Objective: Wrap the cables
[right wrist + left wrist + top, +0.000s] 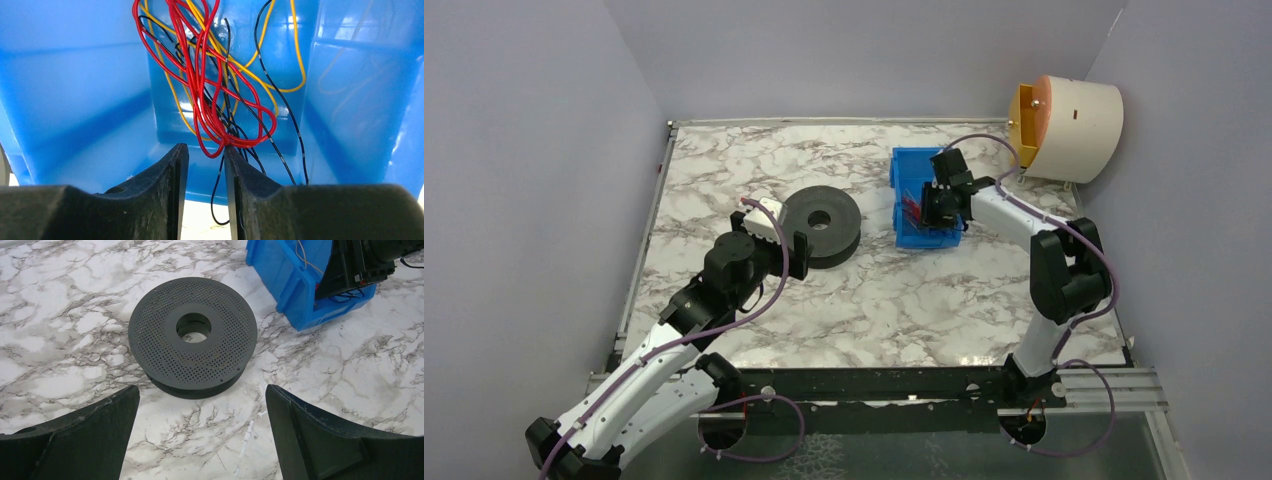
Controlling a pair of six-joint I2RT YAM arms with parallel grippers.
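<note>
A tangle of thin red, yellow and black cables (200, 75) lies inside a blue bin (75, 100). My right gripper (206, 147) reaches into that bin (914, 165), its jaws narrowed with a visible gap. The bottom of a red loop rests at the right fingertip (232, 152), and a black strand hangs down through the gap. A black perforated spool (822, 222) lies flat on the marble left of the bin. My left gripper (202, 390) stands wide open just short of the spool (192, 335), holding nothing.
A cream drum with a yellow frame (1069, 128) stands at the back right corner against the wall. Grey walls close the table on three sides. A metal rail (904, 385) runs along the near edge between the arm bases.
</note>
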